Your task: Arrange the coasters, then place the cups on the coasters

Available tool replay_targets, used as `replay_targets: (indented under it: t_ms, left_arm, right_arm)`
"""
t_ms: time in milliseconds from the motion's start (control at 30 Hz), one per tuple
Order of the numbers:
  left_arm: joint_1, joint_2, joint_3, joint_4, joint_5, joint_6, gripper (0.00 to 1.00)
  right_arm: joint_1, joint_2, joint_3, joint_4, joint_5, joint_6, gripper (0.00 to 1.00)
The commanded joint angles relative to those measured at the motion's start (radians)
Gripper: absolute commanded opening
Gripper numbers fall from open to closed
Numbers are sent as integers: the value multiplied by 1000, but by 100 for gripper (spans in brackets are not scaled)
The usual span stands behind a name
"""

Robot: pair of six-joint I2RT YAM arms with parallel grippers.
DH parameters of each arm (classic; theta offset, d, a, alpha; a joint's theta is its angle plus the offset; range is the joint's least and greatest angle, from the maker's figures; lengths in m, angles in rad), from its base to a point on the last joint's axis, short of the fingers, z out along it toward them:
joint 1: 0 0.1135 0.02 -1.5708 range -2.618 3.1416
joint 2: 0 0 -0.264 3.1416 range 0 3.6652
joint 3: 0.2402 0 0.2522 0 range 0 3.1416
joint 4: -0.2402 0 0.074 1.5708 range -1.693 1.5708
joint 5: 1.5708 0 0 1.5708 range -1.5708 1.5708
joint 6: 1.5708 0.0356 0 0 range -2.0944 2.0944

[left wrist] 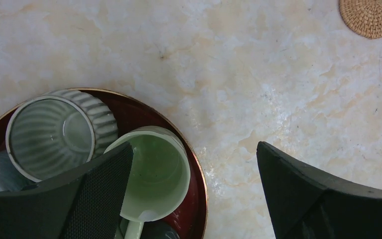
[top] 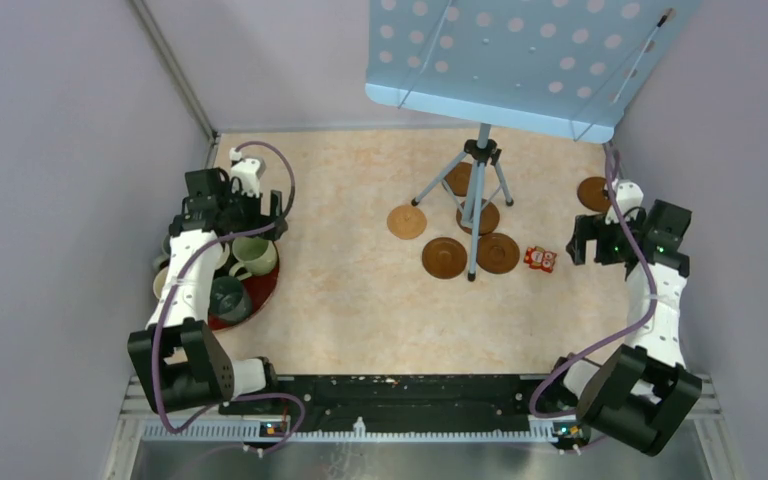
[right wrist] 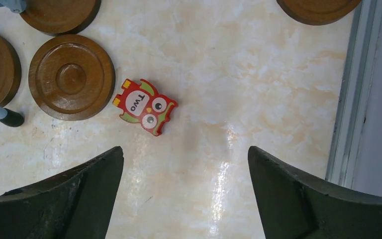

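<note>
Marbled tabletop [top: 360, 310]: cups [top: 255, 257] on tray [top: 263, 292] at nine o'clock, coasters [top: 444, 257] toward two; left gripper [left wrist: 194, 149] and right gripper [right wrist: 185, 149] gape empty.

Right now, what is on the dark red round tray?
A ribbed grey ceramic cup, a pale green cup and a dark cup sit on the tray. The left arm hides the rest.

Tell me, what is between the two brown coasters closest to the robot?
A grey tripod leg comes down between one coaster and the other coaster; the top view shows it.
</note>
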Motion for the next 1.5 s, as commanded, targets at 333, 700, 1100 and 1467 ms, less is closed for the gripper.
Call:
replay_targets:
  t_ms: [333,700,1100,1467]
  left_arm:
    - [-14,85,101,261,49,-200,99]
    - [-350,269,131,546,201,-416,99]
    - [-539,628,203,887,419,-720,91]
    - [-607,760,276,976,398,-755,86]
  right_arm:
    - [11,187,178,30,51,128,95]
    - [114,280,184,131,-247,204,96]
    - [226,542,214,419,-434,440,96]
    - [346,709,259,637,-416,602,90]
